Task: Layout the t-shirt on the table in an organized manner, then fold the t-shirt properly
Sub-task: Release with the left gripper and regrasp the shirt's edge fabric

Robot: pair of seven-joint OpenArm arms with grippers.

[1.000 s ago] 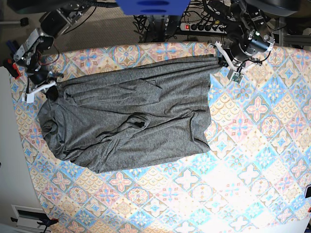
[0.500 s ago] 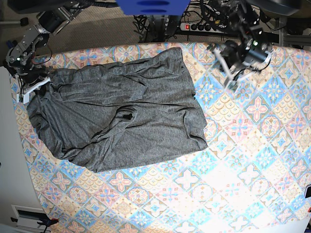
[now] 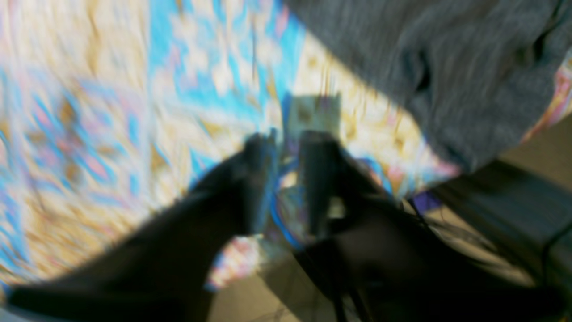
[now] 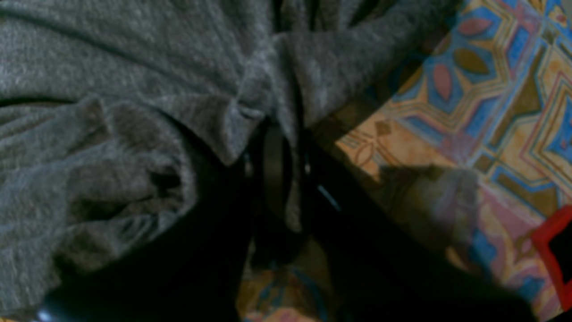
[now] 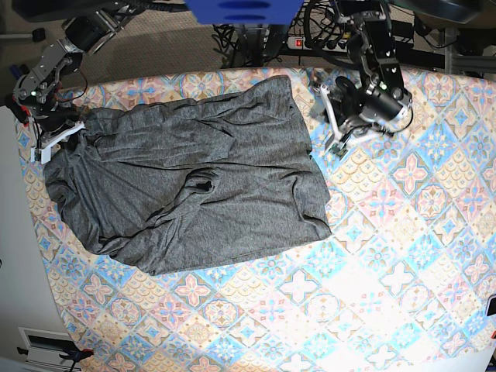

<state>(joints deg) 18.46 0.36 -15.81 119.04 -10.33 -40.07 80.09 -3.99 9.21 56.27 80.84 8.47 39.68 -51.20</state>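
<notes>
Since the earlier frame, the left gripper (image 5: 332, 116) has been moved nearer the t-shirt (image 5: 194, 182); its jaws are seen parted and empty. A bunched edge of the t-shirt is clamped by the right gripper (image 4: 286, 152) above the table (image 5: 403, 256).

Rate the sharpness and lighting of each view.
Left wrist: heavy motion blur smears the left gripper, table and t-shirt. Right wrist: fairly sharp on the t-shirt, dim, deep shadow around the right gripper. Base: sharp, with bright glare washing out the cloth's lower right.
</notes>
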